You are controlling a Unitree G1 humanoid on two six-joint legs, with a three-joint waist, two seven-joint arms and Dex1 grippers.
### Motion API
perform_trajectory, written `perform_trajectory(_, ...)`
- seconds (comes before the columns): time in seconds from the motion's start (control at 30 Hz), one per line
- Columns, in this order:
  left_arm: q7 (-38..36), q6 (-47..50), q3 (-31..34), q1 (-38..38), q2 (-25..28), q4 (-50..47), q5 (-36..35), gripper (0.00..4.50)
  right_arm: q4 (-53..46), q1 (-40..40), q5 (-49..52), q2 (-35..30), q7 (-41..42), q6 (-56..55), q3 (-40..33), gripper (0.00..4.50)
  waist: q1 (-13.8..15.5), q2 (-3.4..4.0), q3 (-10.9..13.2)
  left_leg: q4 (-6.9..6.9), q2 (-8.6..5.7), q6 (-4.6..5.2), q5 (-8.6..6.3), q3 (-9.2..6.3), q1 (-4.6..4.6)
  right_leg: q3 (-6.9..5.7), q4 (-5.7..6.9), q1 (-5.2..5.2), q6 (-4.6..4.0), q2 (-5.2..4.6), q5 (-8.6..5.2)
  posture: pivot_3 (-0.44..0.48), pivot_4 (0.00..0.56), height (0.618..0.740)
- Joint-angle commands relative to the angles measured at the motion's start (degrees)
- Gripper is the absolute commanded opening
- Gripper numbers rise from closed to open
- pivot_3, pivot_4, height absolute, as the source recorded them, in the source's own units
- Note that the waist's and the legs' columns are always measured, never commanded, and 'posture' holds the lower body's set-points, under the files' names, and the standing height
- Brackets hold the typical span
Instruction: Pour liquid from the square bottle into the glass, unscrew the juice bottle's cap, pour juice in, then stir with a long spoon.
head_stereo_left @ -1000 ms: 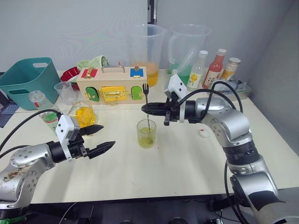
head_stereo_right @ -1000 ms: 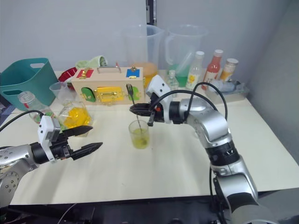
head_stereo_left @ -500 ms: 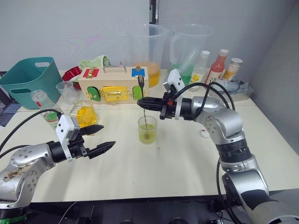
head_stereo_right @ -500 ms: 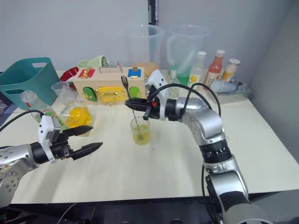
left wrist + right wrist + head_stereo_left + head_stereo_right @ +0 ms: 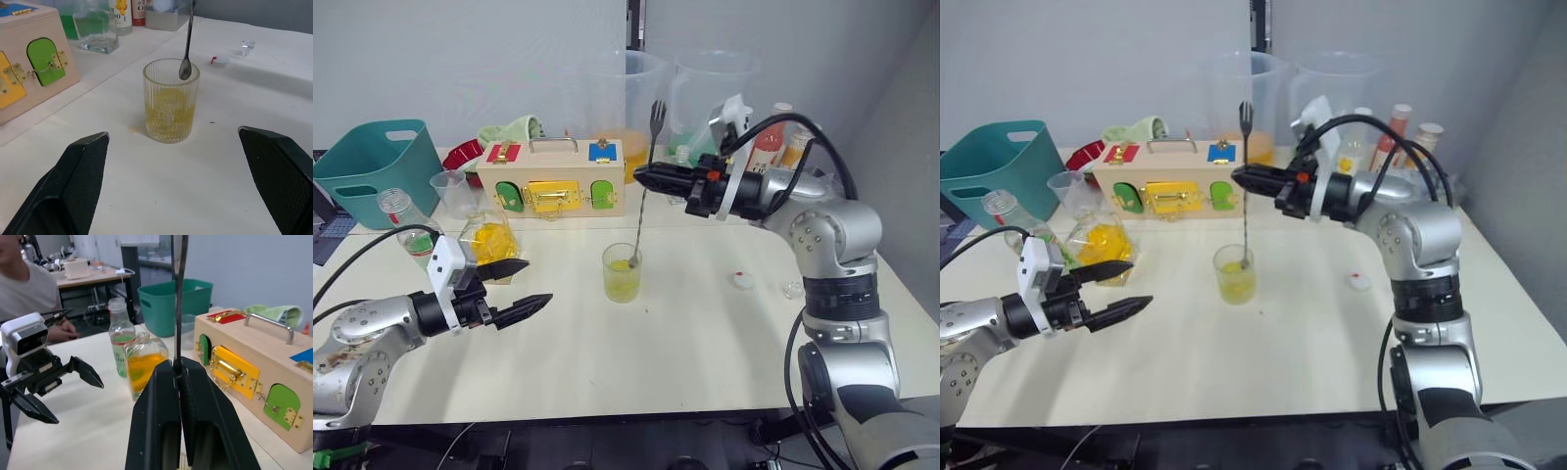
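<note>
1. A teal bin (image 5: 367,166) sits at the far left of the tabletop (image 5: 705,343); near it stand the juice bottle (image 5: 408,235), its neck uncapped, and the square bottle (image 5: 487,240) with yellow liquid inside.
2. The left end effector (image 5: 514,286) hovers low over the tabletop in front of those bottles, its fingers spread wide and holding nothing.
3. A wooden latch box (image 5: 551,177) stands behind, with two large clear jugs (image 5: 626,98) beyond it.
4. The glass (image 5: 622,273) stands mid-table, partly filled with yellow-green liquid.
5. The long spoon (image 5: 644,186) hangs nearly upright, its bowl at the glass's rim, above the liquid.
6. The right end effector (image 5: 644,177) is clamped on the spoon's stem, well above the glass.
7. The cap (image 5: 741,280) lies on the tabletop to the right of the glass.
</note>
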Motion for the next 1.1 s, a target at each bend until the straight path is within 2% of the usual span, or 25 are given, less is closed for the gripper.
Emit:
perform_trajectory(0.03, -1.05, -1.31, 0.97, -1.28, 1.09, 0.57, -0.06, 4.49, -1.56, -0.35, 0.43, -1.51, 0.78, 0.03, 0.01, 0.0, -0.04, 0.0, 0.0, 0.0, 0.0, 0.02, -0.01, 0.0, 0.02, 0.0, 0.0, 0.03, 0.0, 0.0, 0.0, 0.0, 0.15, 0.74)
perform_trajectory(0.53, -0.93, 0.01, 1.93, -0.83, 0.55, -0.81, -1.8, 4.49, -0.91, -2.19, 0.48, -3.69, 0.19, 0.01, -0.22, 0.0, 0.04, 0.0, 0.0, 0.01, 0.02, 0.02, -0.01, 0.02, -0.02, 0.01, -0.01, 0.0, 0.0, -0.03, 0.0, 0.0, 0.15, 0.74)
perform_trajectory(0.67, -0.94, 0.54, 2.35, -1.14, 0.94, -0.86, -2.51, 4.49, 0.57, -3.97, 3.62, -1.76, -2.74, 2.41, -3.66, 0.0, 0.0, 0.0, 0.0, 0.01, 0.02, 0.02, -0.01, 0.03, -0.01, 0.01, 0.0, -0.01, 0.0, -0.01, 0.0, 0.0, 0.15, 0.74)
perform_trajectory(0.77, -2.29, 2.09, 2.52, -0.47, 3.53, -0.01, -2.46, 4.49, 2.73, -6.94, 7.99, -1.5, -5.94, 8.46, -7.93, 0.0, -0.06, 0.0, 0.0, 0.0, 0.03, 0.02, -0.01, 0.03, -0.03, 0.01, 0.0, -0.02, 0.0, -0.01, 0.0, 0.0, 0.15, 0.74)
perform_trajectory(0.9, -3.14, 3.76, 4.12, -1.85, 5.33, 1.64, -4.64, 4.49, 8.65, -11.91, 6.06, -4.21, -9.99, 9.08, -10.22, 0.0, 0.04, 0.0, 0.0, -0.01, 0.01, 0.02, -0.01, 0.03, -0.02, 0.01, -0.01, -0.02, 0.0, -0.01, 0.0, 0.0, 0.15, 0.74)
perform_trajectory(1.0, -4.46, 5.51, 4.91, -2.17, 6.52, 2.01, -6.31, 4.49, 9.49, -13.69, 1.66, -8.56, -12.44, 9.44, -7.59, 0.0, 0.23, 0.0, 0.0, 0.0, -0.01, 0.03, -0.01, 0.03, -0.04, -0.01, -0.03, 0.0, 0.0, -0.02, 0.0, 0.0, 0.15, 0.74)
perform_trajectory(1.1, -4.81, 6.72, 5.61, -2.36, 6.8, 1.84, -7.85, 4.49, 10.72, -15.09, 0.9, -11.94, -11.17, 13.38, -5.4, 0.0, 0.11, 0.0, 0.0, -0.01, -0.02, 0.08, -0.04, 0.08, -0.04, 0.01, -0.06, -0.01, 0.0, -0.05, 0.0, 0.0, 0.15, 0.74)
